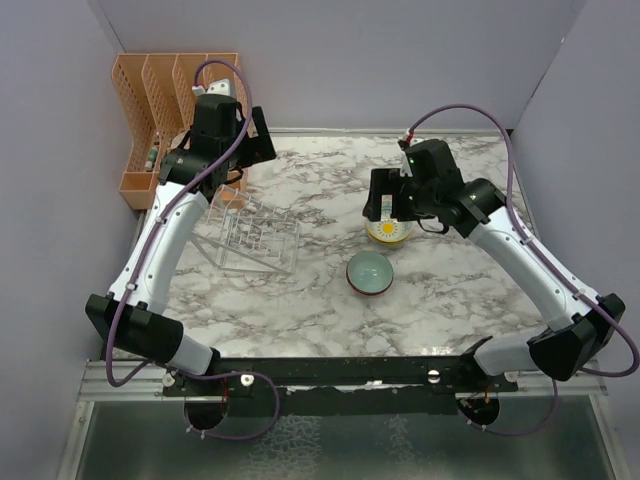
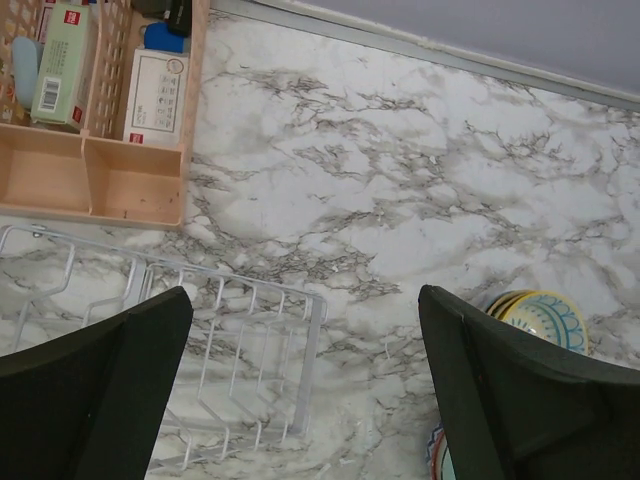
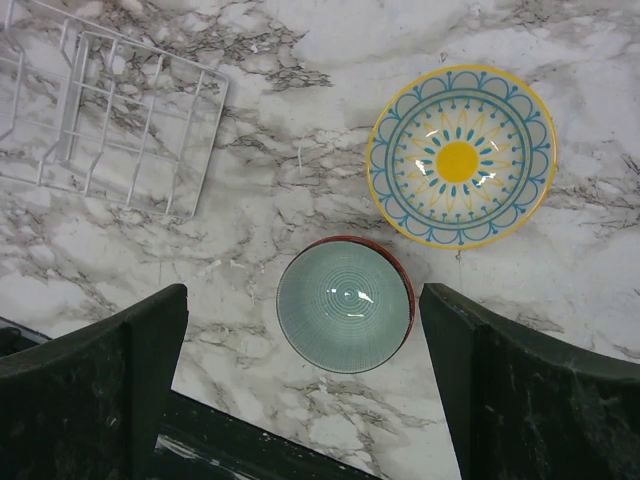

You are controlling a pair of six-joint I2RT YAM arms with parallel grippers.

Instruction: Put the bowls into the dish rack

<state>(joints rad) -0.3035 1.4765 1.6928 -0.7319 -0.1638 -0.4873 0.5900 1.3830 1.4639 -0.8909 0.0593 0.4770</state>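
the table (image 3: 300, 120) under me is a smooth, marble-patterned top with a low sheen, and the two bowls on it look like glazed ceramic: the teal bowl (image 3: 345, 304) at lower centre is glossy with fine ridged rings and bright glints, the yellow bowl (image 3: 460, 155) at upper right just as shiny over its painted pattern. the dish rack (image 1: 255, 235) is thin, clear hard plastic that catches light along its bars, while the orange organiser (image 2: 90, 180) at upper left is dull, matt plastic holding printed card boxes (image 2: 155, 95). the fingers (image 3: 520, 400) of my right pincer (image 3: 302, 295) are black, matt and faintly grainy.
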